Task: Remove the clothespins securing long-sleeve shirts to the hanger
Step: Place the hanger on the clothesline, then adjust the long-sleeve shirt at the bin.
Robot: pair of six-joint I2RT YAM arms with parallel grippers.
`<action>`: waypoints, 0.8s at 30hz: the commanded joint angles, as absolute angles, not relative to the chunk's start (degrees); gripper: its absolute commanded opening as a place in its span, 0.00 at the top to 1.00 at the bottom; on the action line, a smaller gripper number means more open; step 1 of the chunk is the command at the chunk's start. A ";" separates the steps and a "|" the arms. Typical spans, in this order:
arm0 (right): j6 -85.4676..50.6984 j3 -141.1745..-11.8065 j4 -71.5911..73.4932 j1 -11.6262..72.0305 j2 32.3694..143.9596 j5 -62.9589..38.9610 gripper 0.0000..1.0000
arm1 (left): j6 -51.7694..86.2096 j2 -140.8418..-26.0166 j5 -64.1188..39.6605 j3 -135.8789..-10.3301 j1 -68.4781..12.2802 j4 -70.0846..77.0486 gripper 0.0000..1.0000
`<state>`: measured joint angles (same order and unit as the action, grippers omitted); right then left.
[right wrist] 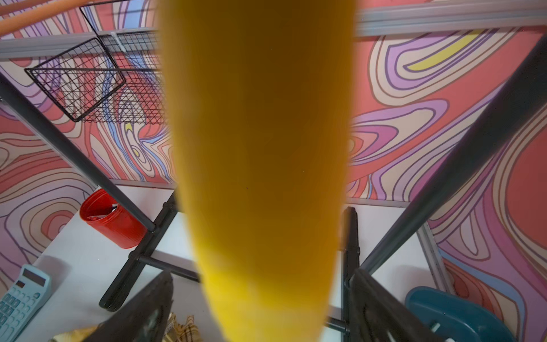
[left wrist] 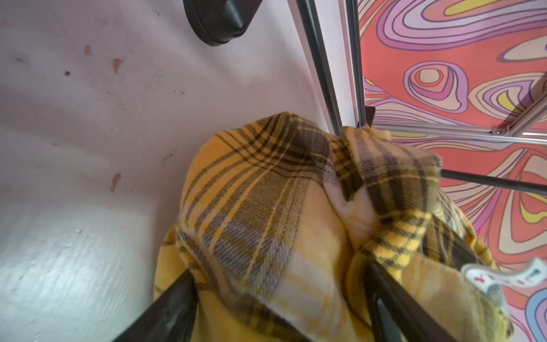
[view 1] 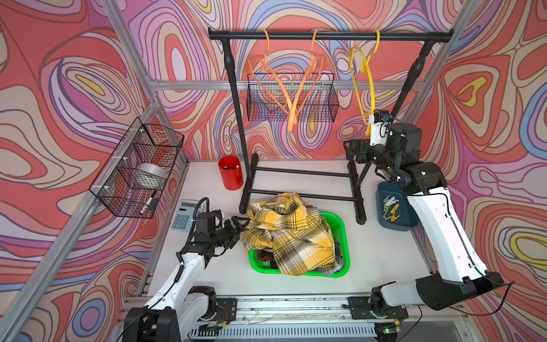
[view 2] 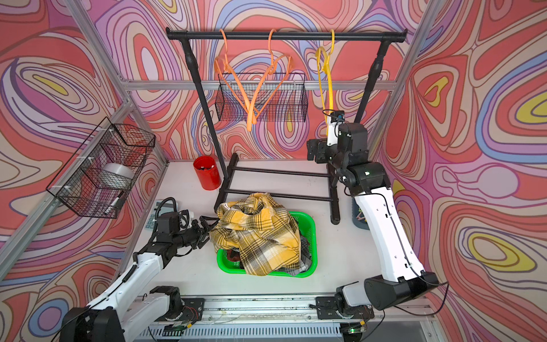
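In both top views the yellow plaid shirt lies heaped over the green basket, with bare table around it. Clothespins lie in the blue bin.

Left wrist: the left gripper straddles a shirt fold; it is not yet pinched.

Right wrist: the right gripper is spread wide, one finger on either side of the yellow hanger.

Light: bright, even; soft shadows.
Glare: pale sheen on table beside left gripper.
Blur: yellow hanger within right gripper, unfocused.
Smear: yellow-plaid shirt edges.
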<state>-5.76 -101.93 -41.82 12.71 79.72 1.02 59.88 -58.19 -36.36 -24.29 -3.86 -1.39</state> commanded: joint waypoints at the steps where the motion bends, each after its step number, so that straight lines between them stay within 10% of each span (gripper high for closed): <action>1: -8.20 -98.25 -39.10 12.57 77.99 -2.03 0.05 | 63.55 -60.62 -35.84 -22.62 -4.97 10.44 0.95; 8: -10.82 -90.67 -35.94 12.68 75.65 -7.28 0.08 | 64.70 -55.15 -42.34 -27.49 -7.16 20.62 1.00; 16: -14.22 -79.95 -31.77 17.53 72.74 -8.81 0.11 | 51.60 -56.71 -44.08 -43.71 -29.45 4.68 1.00; 24: -18.94 -69.96 -31.47 29.93 70.07 -6.16 0.16 | 54.51 -60.86 -34.99 -32.86 -41.60 3.07 1.00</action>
